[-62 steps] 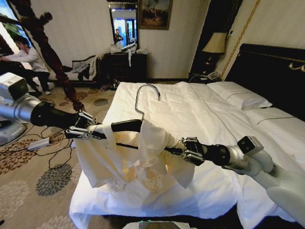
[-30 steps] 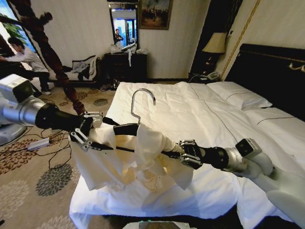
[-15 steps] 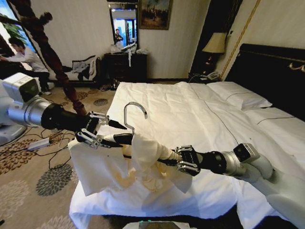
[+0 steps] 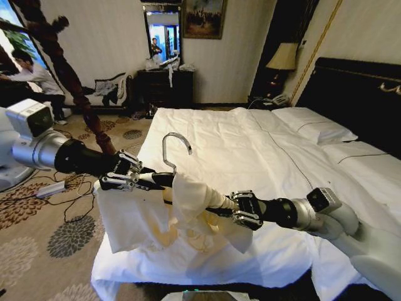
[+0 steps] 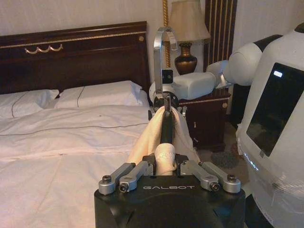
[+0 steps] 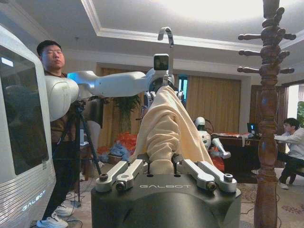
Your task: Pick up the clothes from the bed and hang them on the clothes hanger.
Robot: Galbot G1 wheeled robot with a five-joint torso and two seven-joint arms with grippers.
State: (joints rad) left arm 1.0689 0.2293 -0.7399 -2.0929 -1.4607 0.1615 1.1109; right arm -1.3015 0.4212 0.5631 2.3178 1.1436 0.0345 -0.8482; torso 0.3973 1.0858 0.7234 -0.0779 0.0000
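Spanning the lower middle of the head view, the clothes hanger point(image 4: 164, 180) is held tilted between the two grippers above the foot of the bed point(image 4: 250, 150). At centre left, the left gripper point(image 4: 135, 179) has its fingers closed on the hanger's left shoulder arm, where the fabric is bunched. The cream garment point(image 4: 156, 216) hangs over the hanger and drops in folds toward the white duvet, with a flat panel at lower left and a twisted mass at lower centre. Rising from the middle of the hanger, the silver wire hook point(image 4: 175, 149) curves to the right. Right of centre, the right gripper point(image 4: 227, 208) is clamped on the cloth-wrapped right shoulder arm, and its forearm runs off toward the lower right corner. In the left wrist view, the gripper's fingers point(image 5: 137, 172) flank the covered hanger end at lower centre; the right wrist view shows the same for the right fingers point(image 6: 124, 172).
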